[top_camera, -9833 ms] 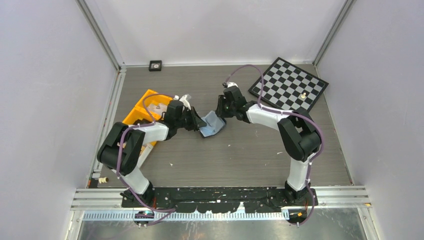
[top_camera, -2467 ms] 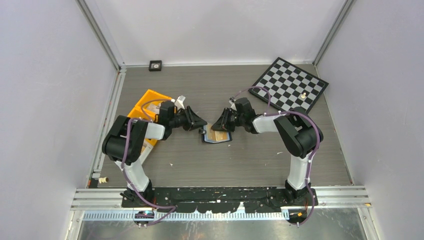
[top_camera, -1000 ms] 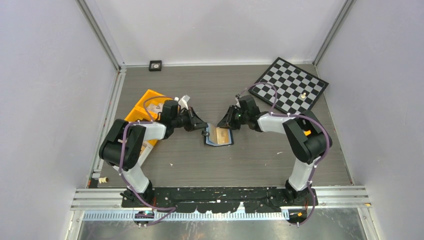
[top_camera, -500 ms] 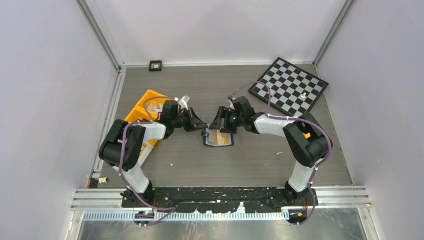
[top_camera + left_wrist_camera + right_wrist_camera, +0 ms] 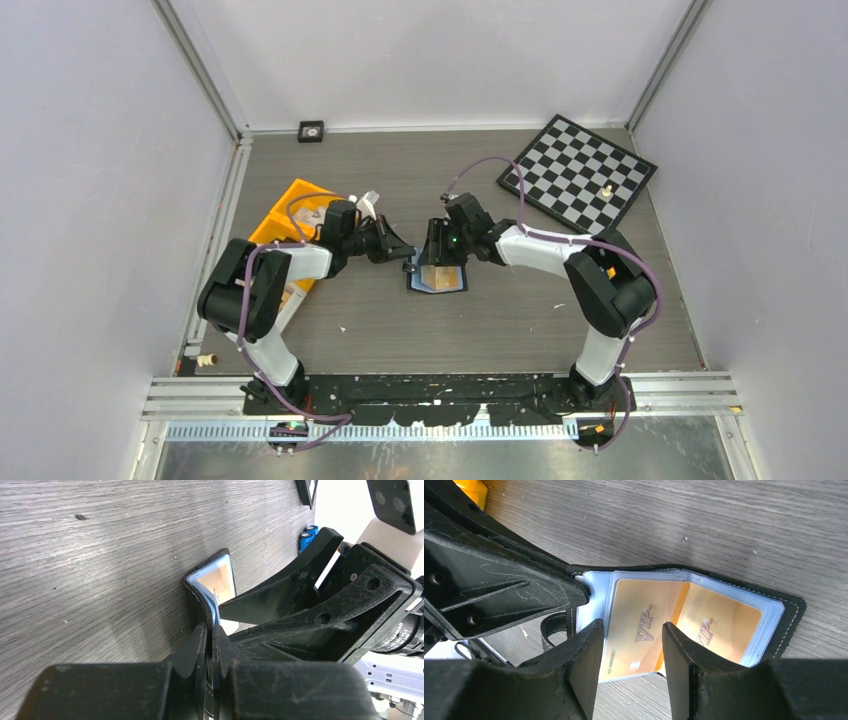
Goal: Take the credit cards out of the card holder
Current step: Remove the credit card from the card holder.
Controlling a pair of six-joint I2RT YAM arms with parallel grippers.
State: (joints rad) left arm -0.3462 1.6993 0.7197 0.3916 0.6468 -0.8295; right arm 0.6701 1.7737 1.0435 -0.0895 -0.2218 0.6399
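The card holder (image 5: 438,279) lies open on the table, black outside with pale blue sleeves (image 5: 594,597). Two orange-gold credit cards (image 5: 644,605) (image 5: 724,625) sit in the sleeves. My left gripper (image 5: 407,262) is shut on the holder's left flap (image 5: 200,587), pinning it edge-on between the fingertips (image 5: 201,635). My right gripper (image 5: 437,250) hovers open just over the holder. In the right wrist view its gripper (image 5: 632,626) straddles the left card and grips nothing. The left gripper's tip (image 5: 576,590) touches the holder's left edge.
An orange bin (image 5: 288,215) sits partly under the left arm. A chessboard (image 5: 580,170) with one small piece (image 5: 606,189) lies at the back right. A small black square (image 5: 311,130) rests by the back wall.
My right gripper has moved toward the front of the table to above the holder's middle, opening wide and then narrowing a little. The left gripper has kept its hold without moving.
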